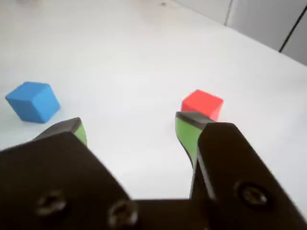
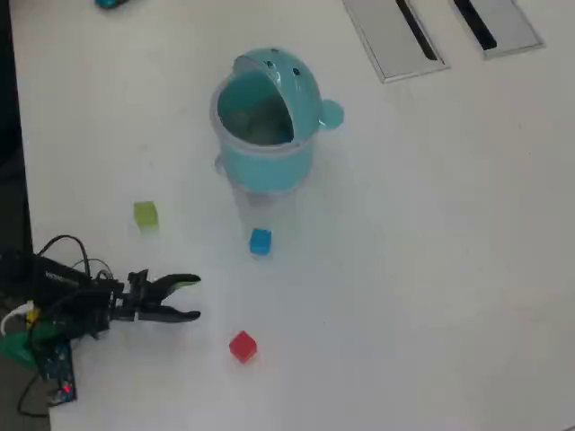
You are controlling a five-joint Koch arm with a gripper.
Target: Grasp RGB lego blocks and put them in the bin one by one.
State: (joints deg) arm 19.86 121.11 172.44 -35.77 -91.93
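My gripper (image 2: 191, 297) (image 1: 128, 122) is open at the table's lower left in the overhead view, with nothing between its green-padded fingertips. The red block (image 2: 242, 346) (image 1: 202, 104) lies just beyond the right fingertip in the wrist view, to the lower right of the gripper from overhead. The blue block (image 2: 260, 241) (image 1: 33, 100) rests to the upper right of the gripper, in front of the bin. The yellowish-green block (image 2: 145, 214) sits above the gripper, left of the bin. The teal bin (image 2: 267, 160) stands upright near the table's middle, hood raised, mouth showing.
Two grey slotted panels (image 2: 395, 36) lie at the table's top right. Cables and a circuit board (image 2: 54, 364) cluster at the arm's base on the left edge. A small teal object (image 2: 110, 4) peeks in at the top left.
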